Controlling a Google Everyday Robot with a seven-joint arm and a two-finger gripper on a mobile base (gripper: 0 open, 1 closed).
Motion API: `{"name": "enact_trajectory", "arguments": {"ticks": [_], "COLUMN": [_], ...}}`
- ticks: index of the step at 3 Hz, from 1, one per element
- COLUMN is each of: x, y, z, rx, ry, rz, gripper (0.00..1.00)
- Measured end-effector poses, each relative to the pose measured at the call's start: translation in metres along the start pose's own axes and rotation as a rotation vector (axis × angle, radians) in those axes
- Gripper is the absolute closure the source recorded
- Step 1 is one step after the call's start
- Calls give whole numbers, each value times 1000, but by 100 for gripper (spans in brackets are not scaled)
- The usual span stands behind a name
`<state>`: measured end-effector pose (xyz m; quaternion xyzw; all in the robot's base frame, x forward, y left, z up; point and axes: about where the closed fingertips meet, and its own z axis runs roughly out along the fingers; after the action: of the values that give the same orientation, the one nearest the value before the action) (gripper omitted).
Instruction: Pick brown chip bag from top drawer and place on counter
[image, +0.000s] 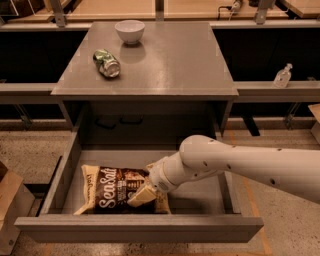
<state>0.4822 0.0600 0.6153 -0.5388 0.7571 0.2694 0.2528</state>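
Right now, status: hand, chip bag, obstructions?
Hand in top drawer, at right end of brown chip bag. Bag flat on drawer floor. Counter: crushed green can, bowl, left side.

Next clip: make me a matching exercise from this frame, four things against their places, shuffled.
1 brown chip bag
2 white bowl
3 crushed green can
4 gripper

A back of the counter
B counter's left part, on its side
C at the bag's right end, in the drawer
D flat on the top drawer floor

Pairs: 1-D, 2-A, 3-B, 4-C
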Motion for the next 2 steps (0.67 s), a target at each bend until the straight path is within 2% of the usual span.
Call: {"name": "enact_trajectory", "arguments": {"ticks": [1,2], "x": [-11,-25], "y": [-1,-4], "z": [-8,-23], "rx": [16,19], "ry": [-26,-98], "rz": [-14,-8], "gripper": [64,88]}}
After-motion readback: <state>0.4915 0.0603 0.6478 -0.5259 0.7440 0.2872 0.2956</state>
